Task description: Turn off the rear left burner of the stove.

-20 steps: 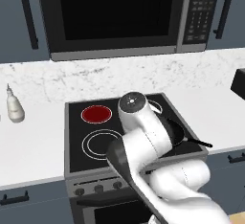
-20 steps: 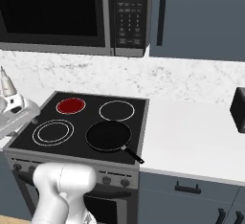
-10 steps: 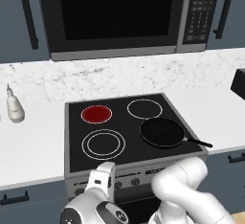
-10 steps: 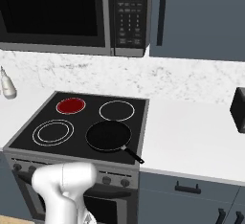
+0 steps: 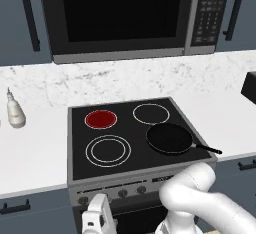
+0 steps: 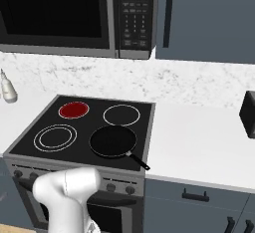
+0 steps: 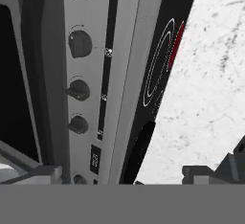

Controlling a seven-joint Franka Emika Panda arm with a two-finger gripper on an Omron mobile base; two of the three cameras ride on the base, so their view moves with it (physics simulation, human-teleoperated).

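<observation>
Dropping low in front of the stove (image 5: 120, 143), the arm has folded right down below counter level, and that makes sense: the knobs sit on the grey front panel (image 7: 88, 74), not up on the glass. Compared with a second ago, when the white forearm stood tall over the cooktop and hid part of it, the whole black surface is now in plain sight in both base views. Half a second ago the wrist was already down at the near left; now it sits lower and a touch further left, just under the panel.

Big picture first: the microwave (image 5: 120, 18) hangs above, with the marble backsplash behind. On the near right burner rests a black frying pan (image 5: 170, 139), handle pointing right. Far left on the glass glows the rear left burner (image 5: 101, 119), a solid red disc, so it reads as still on. A pale bottle (image 5: 15, 110) stands on the counter well to the left.

In the hand view the camera is rolled, looking along the panel at a row of dark knobs (image 7: 79, 43), none of them touched yet. The gripper (image 7: 129, 177) shows only its dark tips at the bottom edge, set wide apart with nothing between them: unclenched and empty.
</observation>
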